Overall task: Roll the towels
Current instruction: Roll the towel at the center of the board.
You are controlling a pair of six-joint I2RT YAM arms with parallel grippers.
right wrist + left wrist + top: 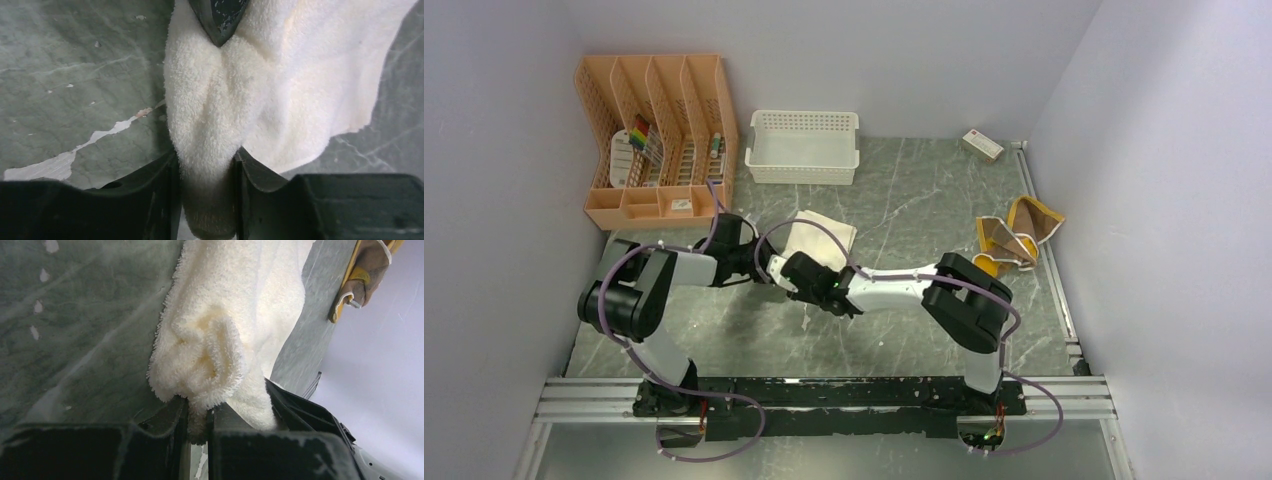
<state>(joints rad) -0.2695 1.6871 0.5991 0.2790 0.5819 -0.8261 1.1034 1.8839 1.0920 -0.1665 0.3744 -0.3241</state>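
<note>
Left jaws pinch one rolled end of the white towel (225, 330) on the surface (75, 340); right jaws squeeze the same end.

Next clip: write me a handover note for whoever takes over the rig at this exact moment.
Left claw: shut on the bunched, partly rolled end of the white towel.
Right claw: pinching a fold of the same towel, facing the left claw.
Yellow towel: crumpled off to the right, away from both claws.
Done: the white roll is only started at one end; the rest lies flat.
Left: finish rolling the white towel, then roll the yellow one.
</note>
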